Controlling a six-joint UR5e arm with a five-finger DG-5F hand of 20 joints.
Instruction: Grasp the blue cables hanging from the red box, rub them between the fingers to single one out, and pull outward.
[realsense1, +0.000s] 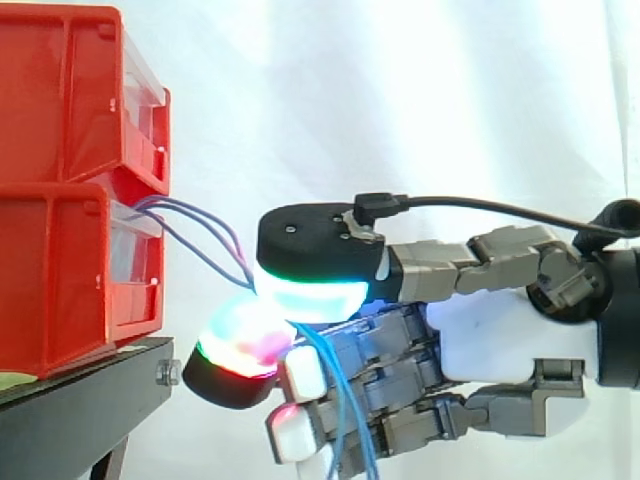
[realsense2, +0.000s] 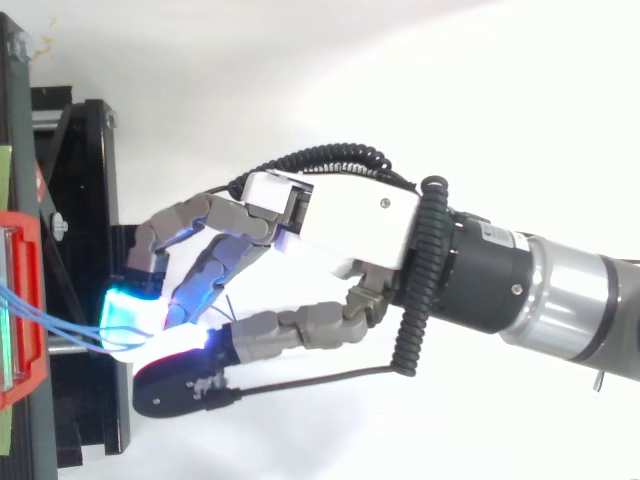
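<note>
Hand (realsense1: 500, 345) reaches in from the right edge, glowing pads (realsense1: 305, 290) pinching the blue cables (realsense1: 212, 232) at frame centre; cables run from the lower red box (realsense1: 60, 290) at left; loose ends hang at bottom centre.

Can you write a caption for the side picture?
Robot hand pinches blue cables hanging from a red box.

Both bins (realsense1: 60, 180) are bright red with clear, colourless fronts, and the stand (realsense1: 60, 430) under them is black. The blue cables (realsense1: 337, 400) are plain, some pale, some nearer violet. The hand (realsense1: 500, 345) has a white palm and grey fingers (realsense1: 440, 270). One pad glows cyan edged with green, another mottled red, green and magenta. The curtain (realsense1: 400, 100) is white.
</note>
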